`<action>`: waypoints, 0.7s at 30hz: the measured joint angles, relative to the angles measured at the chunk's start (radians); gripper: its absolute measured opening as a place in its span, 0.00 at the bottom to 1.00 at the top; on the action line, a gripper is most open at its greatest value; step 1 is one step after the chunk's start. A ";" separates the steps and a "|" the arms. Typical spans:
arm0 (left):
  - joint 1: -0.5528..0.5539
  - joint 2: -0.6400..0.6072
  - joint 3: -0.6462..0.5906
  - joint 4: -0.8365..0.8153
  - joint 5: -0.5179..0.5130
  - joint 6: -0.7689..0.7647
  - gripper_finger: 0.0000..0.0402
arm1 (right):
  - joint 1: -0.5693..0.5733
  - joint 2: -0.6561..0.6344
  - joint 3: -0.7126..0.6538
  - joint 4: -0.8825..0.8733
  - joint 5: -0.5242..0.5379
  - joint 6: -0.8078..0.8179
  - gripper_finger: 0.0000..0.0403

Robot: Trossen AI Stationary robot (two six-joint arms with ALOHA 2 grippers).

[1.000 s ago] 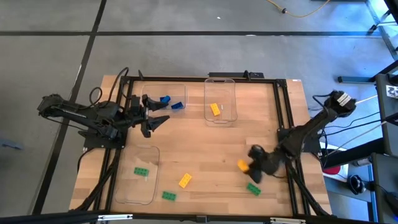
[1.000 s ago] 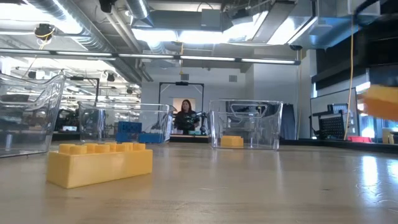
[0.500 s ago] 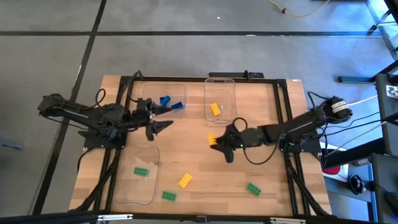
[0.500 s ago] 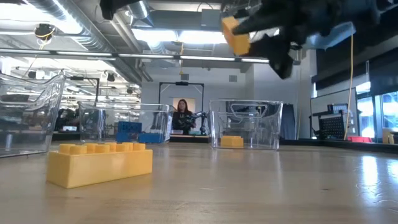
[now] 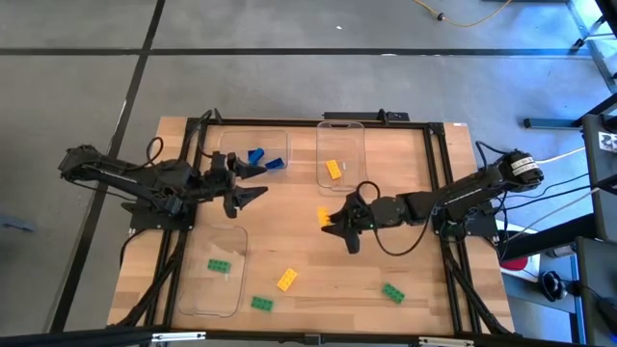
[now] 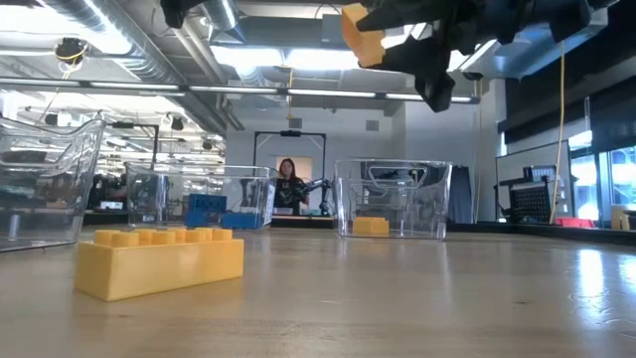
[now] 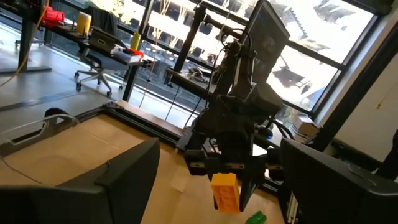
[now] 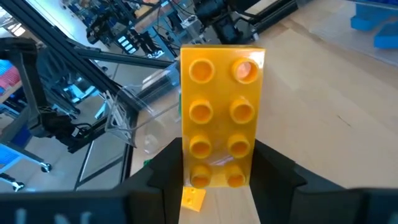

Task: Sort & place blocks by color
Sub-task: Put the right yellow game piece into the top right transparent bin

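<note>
Since half a second ago the right gripper (image 5: 333, 224) has edged left, pinching a yellow block (image 8: 222, 123) above mid-table. Only its wrist view shows eight studs. Farther off, the left gripper (image 5: 253, 181) hovers spread beside the blue blocks (image 5: 264, 159).

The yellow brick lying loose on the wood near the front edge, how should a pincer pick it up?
Come straight down on the loose yellow brick and close across its two long sides. It lies flat, studs up, turned diagonally, so rotate the wrist to match. Bare wood surrounds it, leaving finger room.
</note>
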State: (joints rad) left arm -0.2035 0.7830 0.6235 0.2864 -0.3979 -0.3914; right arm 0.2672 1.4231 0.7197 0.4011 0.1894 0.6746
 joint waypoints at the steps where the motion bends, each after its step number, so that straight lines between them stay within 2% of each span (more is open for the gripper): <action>1: 0.000 0.000 0.000 0.000 0.000 0.000 0.80 | 0.002 0.000 0.000 -0.002 0.000 0.001 0.35; 21: 0.000 0.000 -0.001 0.000 0.052 -0.047 0.80 | 0.002 0.000 0.000 0.074 0.029 -0.025 0.35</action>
State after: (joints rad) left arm -0.2033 0.7833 0.6228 0.2859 -0.3459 -0.4386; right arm 0.2695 1.4235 0.7197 0.4755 0.2184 0.6495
